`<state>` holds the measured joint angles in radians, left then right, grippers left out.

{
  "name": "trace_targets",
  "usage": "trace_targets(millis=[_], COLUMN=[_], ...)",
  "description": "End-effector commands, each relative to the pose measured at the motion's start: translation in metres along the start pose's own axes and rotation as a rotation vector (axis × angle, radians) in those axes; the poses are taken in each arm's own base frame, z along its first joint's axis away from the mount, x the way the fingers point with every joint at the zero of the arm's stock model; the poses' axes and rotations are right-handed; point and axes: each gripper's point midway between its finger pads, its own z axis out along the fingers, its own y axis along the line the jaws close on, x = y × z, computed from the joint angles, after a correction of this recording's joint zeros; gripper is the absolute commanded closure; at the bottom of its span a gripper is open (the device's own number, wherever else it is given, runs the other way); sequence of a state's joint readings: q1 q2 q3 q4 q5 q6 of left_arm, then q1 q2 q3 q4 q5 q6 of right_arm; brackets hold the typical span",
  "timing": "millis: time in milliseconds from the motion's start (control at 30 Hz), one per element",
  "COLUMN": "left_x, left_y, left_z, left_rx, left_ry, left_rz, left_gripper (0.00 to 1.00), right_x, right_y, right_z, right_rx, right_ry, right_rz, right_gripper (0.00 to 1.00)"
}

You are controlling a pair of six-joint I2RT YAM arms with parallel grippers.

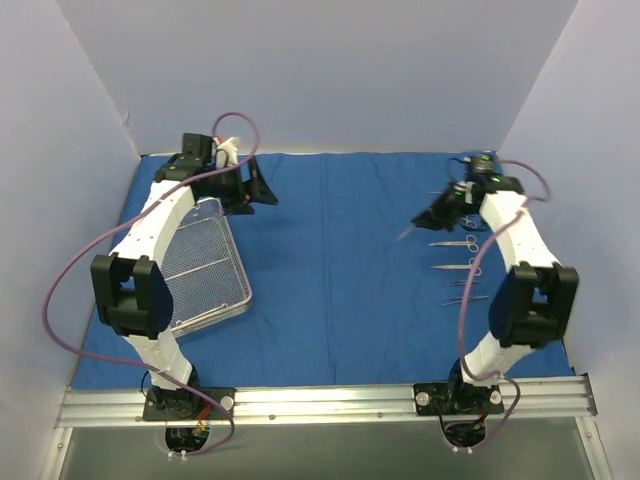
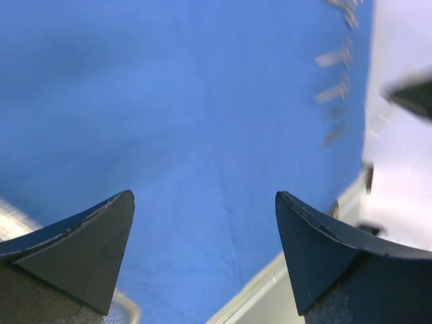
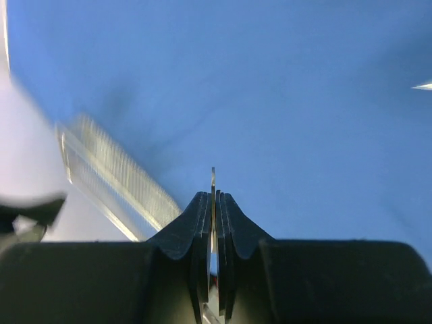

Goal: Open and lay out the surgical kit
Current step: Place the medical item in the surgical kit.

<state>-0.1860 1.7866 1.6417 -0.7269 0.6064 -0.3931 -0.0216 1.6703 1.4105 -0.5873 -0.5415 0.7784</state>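
"Laying out is judged to be the step in hand: the blue cloth (image 1: 340, 260) is spread flat, the wire tray (image 1: 205, 265) is set on its left part, and a row of instruments (image 1: 458, 268) is lined up on its right."
"And what is held?"
"One thin silver instrument (image 3: 212, 177) is pinched between the closed jaws of the right gripper (image 3: 212, 197), raised above the cloth to the left of the row, beside its far part. Nothing is held by the left gripper (image 2: 204, 196); its jaws are spread wide over bare cloth past the tray's far end."
"What is called for next?"
"Probably the held piece is to be lowered at the near end of the row, kept parallel to the others and apart from them, and released only once rested flat. Whether anything is left in the tray cannot be told."
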Motion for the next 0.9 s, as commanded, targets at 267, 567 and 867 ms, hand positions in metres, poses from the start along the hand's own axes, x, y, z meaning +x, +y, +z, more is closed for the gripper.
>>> trace_targets(millis=[267,567,867], left_x=[-0.007,-0.009,-0.017], left_y=[0.018,0.021,0.030], left_z=[-0.033,-0.036,-0.034], left_rx=[-0.055,-0.074,-0.097], left_ry=[-0.071,-0.076,-0.079], left_rz=[-0.082,-0.069,-0.088], left_gripper=[0.06,0.06,0.06], right_x=[0.013,0.024,0.039], right_y=[-0.217,-0.268,-0.294], right_z=[-0.077,-0.068,-0.050], right_rx=[0.453,0.569,0.591], right_ry=[-0.130,-0.119,-0.085], right_rz=[0.528,0.606,0.687], right_gripper=[1.00,1.00,1.00])
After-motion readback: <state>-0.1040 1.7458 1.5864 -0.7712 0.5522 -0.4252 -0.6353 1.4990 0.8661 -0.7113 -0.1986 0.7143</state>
